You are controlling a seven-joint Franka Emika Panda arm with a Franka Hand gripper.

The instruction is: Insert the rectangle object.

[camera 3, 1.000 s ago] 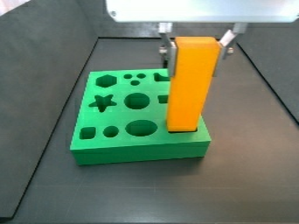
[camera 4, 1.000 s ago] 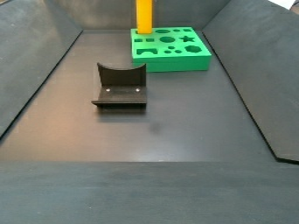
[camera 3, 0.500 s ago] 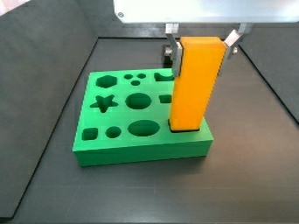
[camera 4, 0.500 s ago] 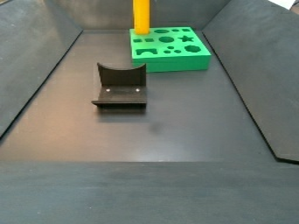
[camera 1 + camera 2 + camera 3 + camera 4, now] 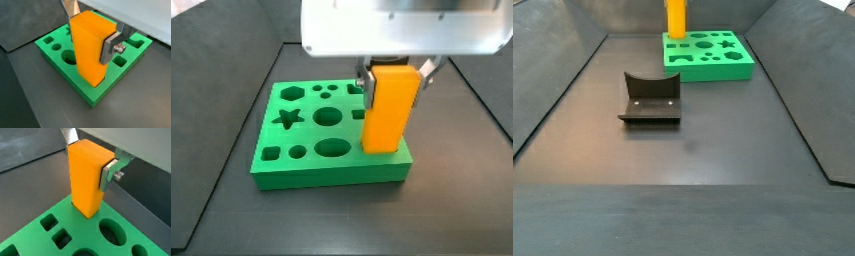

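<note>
The rectangle object (image 5: pixel 389 110), a tall orange-yellow block, stands upright with its lower end in a hole at the corner of the green board (image 5: pixel 318 172). It shows in both wrist views (image 5: pixel 90 50) (image 5: pixel 87 178) and in a side view (image 5: pixel 676 20). The gripper (image 5: pixel 398 75) sits low over the block's upper part. Its silver fingers (image 5: pixel 110 47) (image 5: pixel 108 173) lie against two opposite faces of the block. The gripper also shows in both wrist views (image 5: pixel 90 35) (image 5: pixel 90 160). The board (image 5: pixel 80 92) (image 5: pixel 83 230) (image 5: pixel 714 75) has several shaped holes.
The dark fixture (image 5: pixel 649 100) stands on the floor in front of the board, well apart from it. Dark sloping walls (image 5: pixel 553 90) bound the floor on both sides. The board sits near the back wall.
The gripper has come down with the block, which has gone deeper into its hole. Its fingers still lie against the block's sides.
</note>
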